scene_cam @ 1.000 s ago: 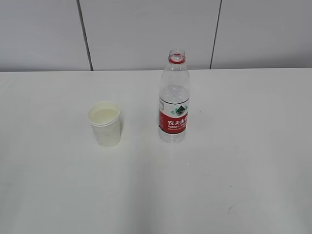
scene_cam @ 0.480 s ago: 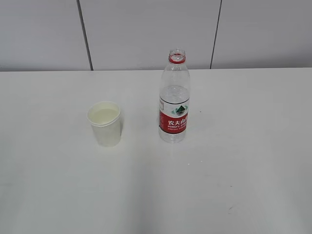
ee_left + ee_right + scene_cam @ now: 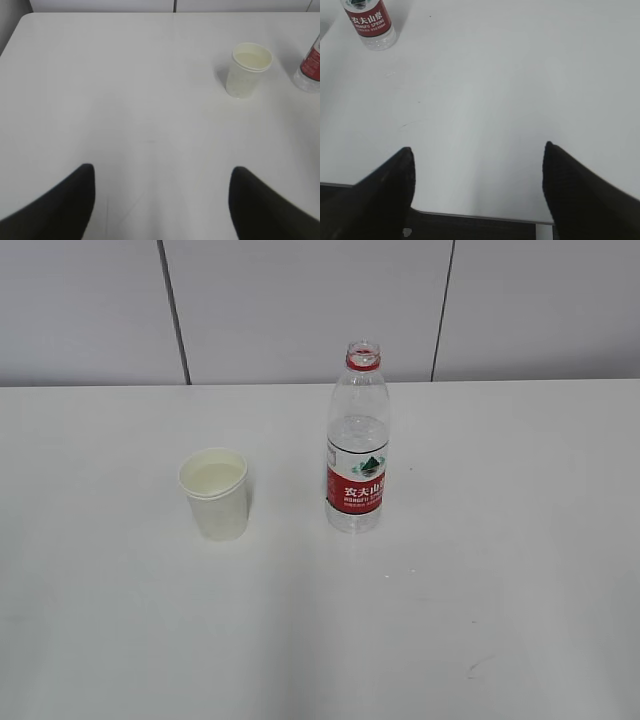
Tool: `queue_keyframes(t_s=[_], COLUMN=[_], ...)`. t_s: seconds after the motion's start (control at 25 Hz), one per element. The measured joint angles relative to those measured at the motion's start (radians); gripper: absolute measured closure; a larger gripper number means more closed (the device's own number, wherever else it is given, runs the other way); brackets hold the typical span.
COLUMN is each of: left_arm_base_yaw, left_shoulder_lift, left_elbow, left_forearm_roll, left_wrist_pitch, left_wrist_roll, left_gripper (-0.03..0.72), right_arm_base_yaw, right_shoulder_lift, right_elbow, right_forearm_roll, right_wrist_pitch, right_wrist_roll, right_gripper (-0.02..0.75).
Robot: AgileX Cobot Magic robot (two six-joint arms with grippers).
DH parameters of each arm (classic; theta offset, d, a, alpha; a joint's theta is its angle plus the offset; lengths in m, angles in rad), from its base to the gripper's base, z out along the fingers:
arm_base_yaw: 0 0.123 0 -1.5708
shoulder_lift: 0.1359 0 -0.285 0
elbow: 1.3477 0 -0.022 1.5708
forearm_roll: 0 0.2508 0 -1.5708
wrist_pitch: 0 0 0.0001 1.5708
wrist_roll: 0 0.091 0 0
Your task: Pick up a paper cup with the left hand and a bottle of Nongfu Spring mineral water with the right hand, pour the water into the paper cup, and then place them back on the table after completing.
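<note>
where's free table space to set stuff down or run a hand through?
Bare table spans everything right of the bottle, left of the paper cup and across the whole near side. The only tighter spot is the gap between cup and bottle, which stand apart. Left hand and right hand hang open over bare near table.

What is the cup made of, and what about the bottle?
The cup looks like thin paper, matte cream-white, with a rolled rim. The bottle looks like clear glossy plastic: you can see through it to the water inside, and a shiny red label is wrapped around it.
</note>
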Motion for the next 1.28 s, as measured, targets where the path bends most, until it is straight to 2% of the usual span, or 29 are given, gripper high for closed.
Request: queue_keyframes(t_s=[1.28], left_arm_base_yaw=[0.0], left_shoulder_lift=[0.0], left_elbow=[0.0], left_forearm_roll=[0.0], left_wrist_pitch=[0.001], left_wrist_roll=[0.001], left_gripper=[0.188], right_arm_base_yaw=[0.0], right_shoulder_lift=[0.0], right_elbow=[0.0], right_forearm_roll=[0.004], right_wrist_pitch=[0.0], right_wrist_roll=[0.001], right_gripper=[0.151])
